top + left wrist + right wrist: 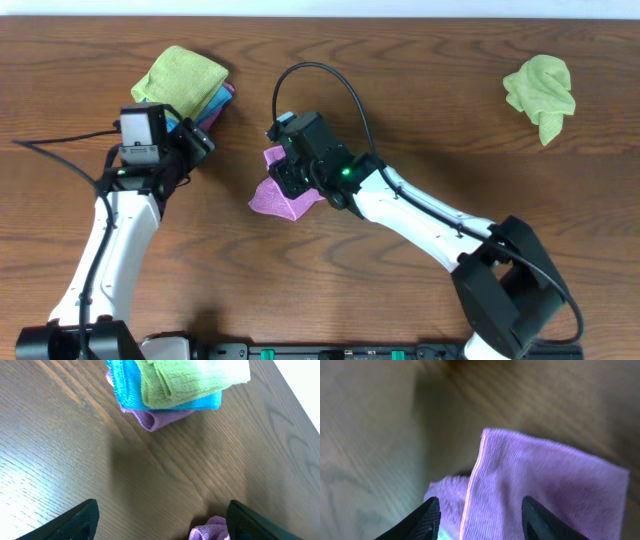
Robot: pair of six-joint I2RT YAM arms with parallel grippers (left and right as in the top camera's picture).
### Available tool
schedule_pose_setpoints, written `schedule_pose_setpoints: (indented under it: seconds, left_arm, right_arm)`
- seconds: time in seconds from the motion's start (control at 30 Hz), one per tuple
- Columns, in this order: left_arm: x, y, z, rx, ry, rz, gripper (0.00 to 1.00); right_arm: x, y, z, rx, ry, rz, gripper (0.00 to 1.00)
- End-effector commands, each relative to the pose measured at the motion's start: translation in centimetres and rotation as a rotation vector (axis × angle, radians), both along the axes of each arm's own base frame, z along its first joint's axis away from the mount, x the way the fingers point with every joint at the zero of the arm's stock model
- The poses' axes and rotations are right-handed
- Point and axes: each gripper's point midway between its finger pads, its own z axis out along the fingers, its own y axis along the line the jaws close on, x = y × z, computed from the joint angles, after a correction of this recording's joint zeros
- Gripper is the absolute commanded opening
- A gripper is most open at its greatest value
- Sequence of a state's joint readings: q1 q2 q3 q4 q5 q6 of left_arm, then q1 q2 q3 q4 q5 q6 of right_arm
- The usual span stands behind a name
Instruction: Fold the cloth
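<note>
The purple cloth (278, 197) lies in a folded, uneven heap at the table's middle, partly hidden under my right gripper (291, 176). In the right wrist view the cloth (545, 480) shows a folded layer with a straight edge, and my right gripper (482, 520) stands open just above it, fingers apart on either side. My left gripper (196, 140) is to the left of the cloth, below the stack of cloths. It is wide open (162, 520) over bare wood, with a purple tuft (210, 531) beside its right finger.
A stack of folded cloths (185, 76), green on blue on purple, lies at the back left and shows in the left wrist view (170, 385). A crumpled light green cloth (541, 92) lies at the back right. The brown wooden table (420, 120) runs wide between them.
</note>
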State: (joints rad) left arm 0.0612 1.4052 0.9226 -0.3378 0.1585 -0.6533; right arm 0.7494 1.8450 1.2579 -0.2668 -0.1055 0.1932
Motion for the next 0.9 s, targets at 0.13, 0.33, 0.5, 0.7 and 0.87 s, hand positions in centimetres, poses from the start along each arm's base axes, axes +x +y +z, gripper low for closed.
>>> schedule_pose_setpoints:
  seconds: [0.13,0.33,0.5,0.7,0.87]
  left_arm:
    - [0.1,-0.9,1.4,-0.092,-0.035,-0.049,0.85]
    - [0.1,-1.4,1.5,-0.115,-0.037,-0.067,0.85]
    - [0.1,-1.4,1.5,-0.116,-0.037,-0.068,0.86]
    - [0.1,-1.5,1.5,-0.117,-0.036,-0.069,0.86]
    - [0.1,-1.5,1.5,-0.117,-0.037,-0.069,0.86]
  right_arm:
    - [1.4,0.1,-1.2,-0.045,-0.045,-0.029,0.52]
    - [1.0,1.0,-2.8,-0.059,-0.030,-0.011,0.52]
    - [0.7,2.0,-3.8,-0.067,-0.016,0.002,0.52]
    - [0.5,2.3,-4.3,-0.068,-0.004,-0.001,0.51]
    - [0.4,2.2,-5.9,-0.089,0.018,-0.002,0.50]
